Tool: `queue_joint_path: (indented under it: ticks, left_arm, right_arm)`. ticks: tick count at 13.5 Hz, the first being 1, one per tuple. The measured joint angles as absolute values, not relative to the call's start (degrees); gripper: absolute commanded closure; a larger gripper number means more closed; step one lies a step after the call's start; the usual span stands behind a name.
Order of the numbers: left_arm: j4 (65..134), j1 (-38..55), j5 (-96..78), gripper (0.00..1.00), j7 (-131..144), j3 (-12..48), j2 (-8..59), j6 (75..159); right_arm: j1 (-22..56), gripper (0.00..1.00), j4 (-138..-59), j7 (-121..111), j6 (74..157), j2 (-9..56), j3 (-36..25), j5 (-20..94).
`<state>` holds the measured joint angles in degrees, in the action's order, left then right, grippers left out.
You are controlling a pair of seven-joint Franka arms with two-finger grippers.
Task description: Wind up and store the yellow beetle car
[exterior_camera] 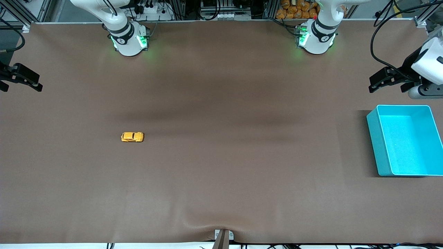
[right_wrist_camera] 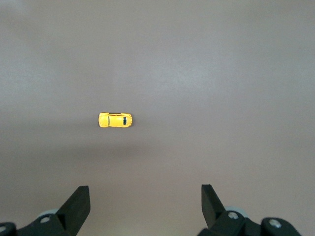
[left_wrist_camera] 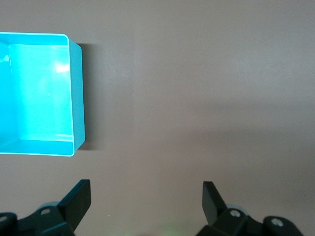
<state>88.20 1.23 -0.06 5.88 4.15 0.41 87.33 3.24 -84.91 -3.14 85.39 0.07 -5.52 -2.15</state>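
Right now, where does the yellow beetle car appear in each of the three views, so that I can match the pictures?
Front view: the yellow beetle car stands alone on the brown table cover, toward the right arm's end.
Left wrist view: not in it; only the teal bin shows.
Right wrist view: the car sits on the bare cover, ahead of the open right gripper.
Shared landmark: the brown table cover.

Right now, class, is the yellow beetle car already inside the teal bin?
No, the yellow beetle car sits on the bare table, well apart from the teal bin.
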Motion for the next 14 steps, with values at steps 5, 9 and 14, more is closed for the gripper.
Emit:
queue_joint_path:
  ticks: [5,9,14]
  left_arm:
    - [88.20,1.22,-0.06,0.00,5.88,4.14,0.41,87.34]
    - [88.20,1.22,-0.06,0.00,5.88,4.14,0.41,87.34]
    - [88.20,1.22,-0.06,0.00,5.88,4.14,0.41,87.34]
  right_arm:
    - [2.86,0.00,-84.90,-2.89,85.31,0.07,-5.77,0.39]
    - [2.74,0.00,-84.90,-2.89,85.28,0.07,-5.77,0.76]
    - [2.73,0.00,-84.90,-2.89,85.16,0.07,-5.77,0.78]
